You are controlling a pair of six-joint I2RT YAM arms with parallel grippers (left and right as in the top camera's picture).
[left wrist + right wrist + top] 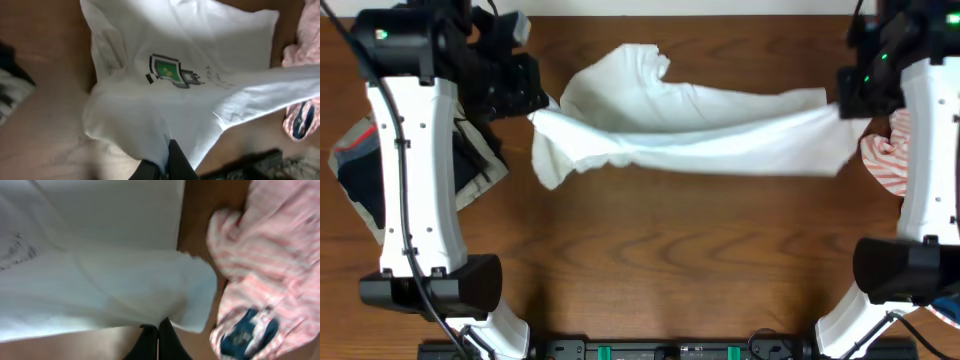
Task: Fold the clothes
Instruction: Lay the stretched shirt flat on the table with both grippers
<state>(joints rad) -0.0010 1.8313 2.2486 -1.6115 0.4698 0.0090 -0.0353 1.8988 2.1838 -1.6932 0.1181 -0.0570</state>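
Note:
A white T-shirt (pixel 690 130) hangs stretched between my two grippers above the wooden table. It has a small green and black print (pixel 170 70) on it. My left gripper (pixel 542 108) is shut on the shirt's left end, seen in the left wrist view (pixel 162 165). My right gripper (pixel 840 105) is shut on the shirt's right end, seen in the right wrist view (pixel 157 330). The shirt's middle sags and its far part rests mostly flat on the table.
A pink striped garment (pixel 888 160) with a dark patch (pixel 247 335) lies at the right edge. A dark and light garment (pixel 360 170) lies at the left edge under the left arm. The arm bases stand at the front corners.

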